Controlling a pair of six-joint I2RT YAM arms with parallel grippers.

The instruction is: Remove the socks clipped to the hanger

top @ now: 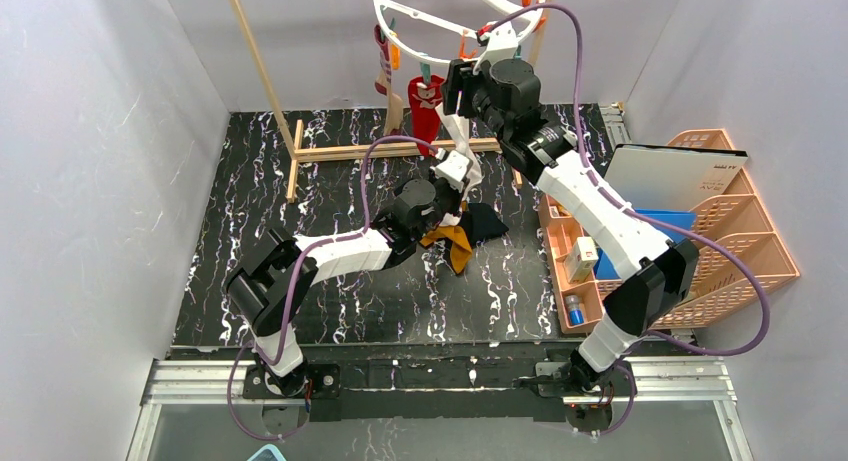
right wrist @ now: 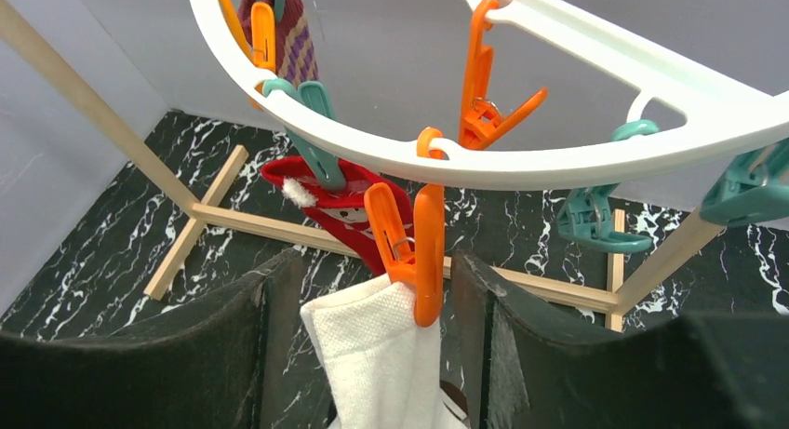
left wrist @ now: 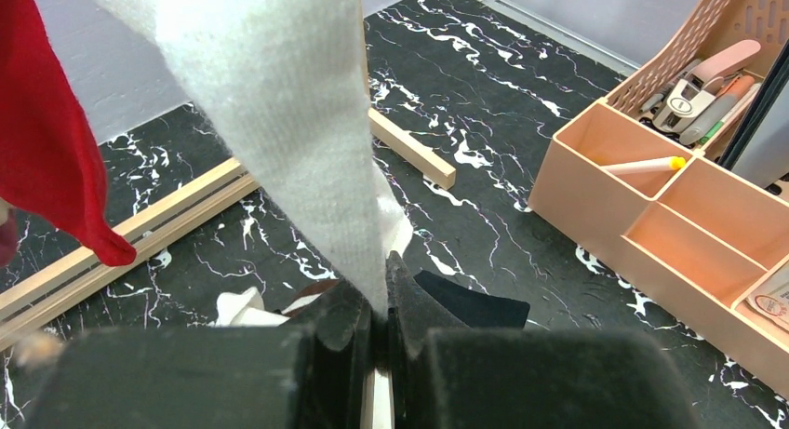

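Our left gripper (left wrist: 381,294) pinches the bottom of the white sock (left wrist: 279,122) tight while our right gripper (right wrist: 377,275) stands open around the orange clip (right wrist: 426,252) holding it on the hanger (right wrist: 558,164), so we think squeezing that clip comes next.

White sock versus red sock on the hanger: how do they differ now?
The white sock hangs from an orange clothespin; the red sock from a teal clothespin. The white sock is pulled taut, its lower end pinched in the shut left gripper; the red sock hangs free, untouched. The open right gripper straddles the white sock's clip, not the red sock's. Both are clipped to the hanger.
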